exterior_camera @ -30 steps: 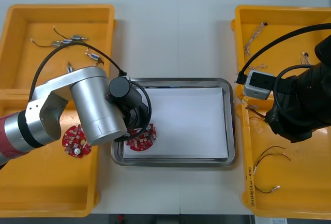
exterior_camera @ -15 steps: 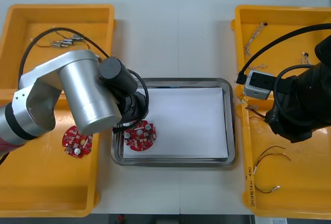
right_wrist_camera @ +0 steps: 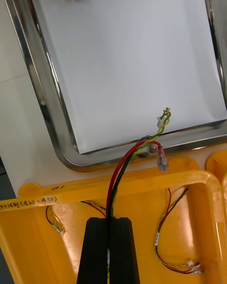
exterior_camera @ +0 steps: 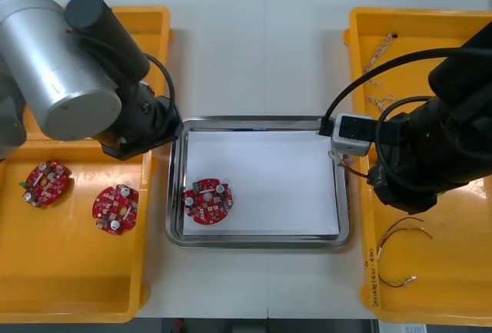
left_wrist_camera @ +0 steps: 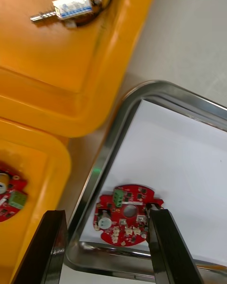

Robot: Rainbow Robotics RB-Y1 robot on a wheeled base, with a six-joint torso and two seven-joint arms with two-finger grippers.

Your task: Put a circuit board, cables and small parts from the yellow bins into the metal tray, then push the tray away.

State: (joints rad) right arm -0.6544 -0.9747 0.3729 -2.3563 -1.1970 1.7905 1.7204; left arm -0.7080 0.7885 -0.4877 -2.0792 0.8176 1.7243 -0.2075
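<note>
A round red circuit board lies in the near left corner of the metal tray, on its white inside. My left gripper hangs open over the left bins' edge beside the tray, fingers apart and touching nothing. My right gripper is shut on a red and yellow cable. It hovers over the right near bin, beside the tray's right rim. The cable's free ends reach over that rim onto the white sheet.
Two more red boards lie in the left near bin. A small metal part sits in the left far bin. Loose cables lie in the right near bin, others in the right far bin.
My left gripper let go of the board in the tray, then rose and drew back to the left. My right arm moved left to the tray's right rim.
</note>
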